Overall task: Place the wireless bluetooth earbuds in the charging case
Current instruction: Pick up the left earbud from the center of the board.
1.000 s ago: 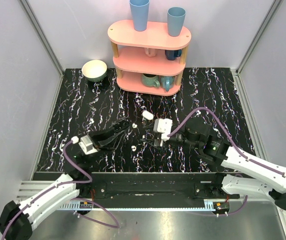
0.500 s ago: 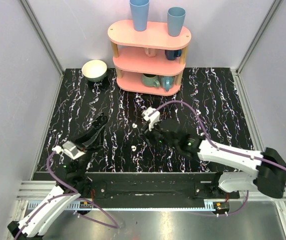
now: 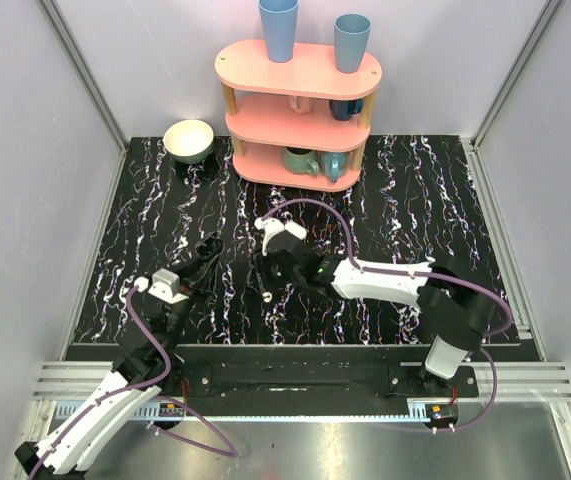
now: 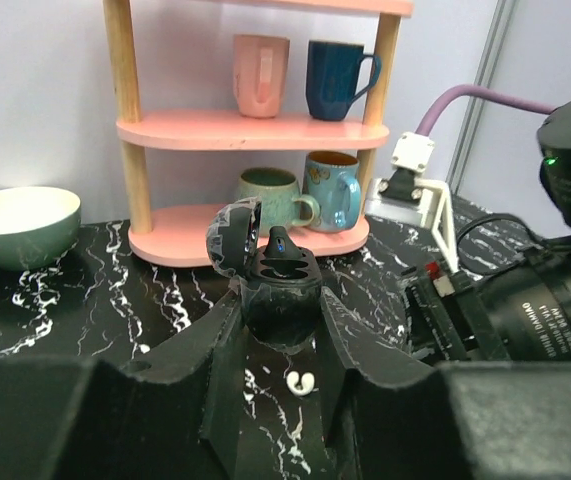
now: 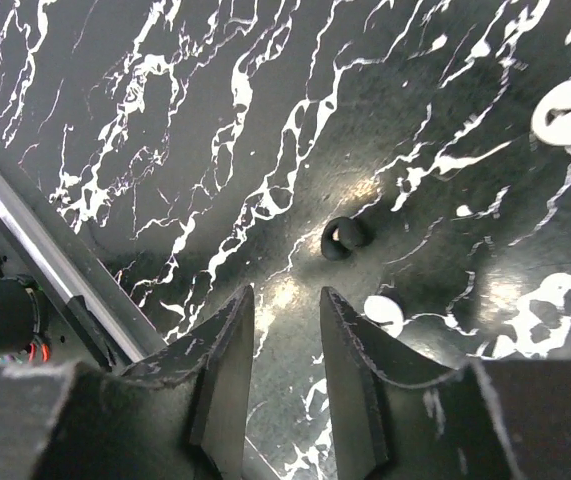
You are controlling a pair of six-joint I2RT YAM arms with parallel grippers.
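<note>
Left claw (image 4: pixel 277 322) is clenched on the charging case (image 4: pixel 265 275), which looks dark here with its lid flipped open. I cannot tell whether its wells hold anything. Just past its fingertips one earbud (image 4: pixel 300 383) lies loose on the table (image 4: pixel 145 300), so seating the buds appears largely left to do. Right claw (image 5: pixel 285 297) hangs parted and empty above the table. Far beyond the left claw, a bowl (image 4: pixel 15 215) shows no contents, and the pink shelf (image 4: pixel 245 130) carries mugs.

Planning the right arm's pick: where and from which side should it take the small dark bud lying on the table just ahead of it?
Probably from straight above, the right hand pinching the small dark bud across its rounded body. It lies low on the flat table, so a sideways approach would likely just push it.
</note>
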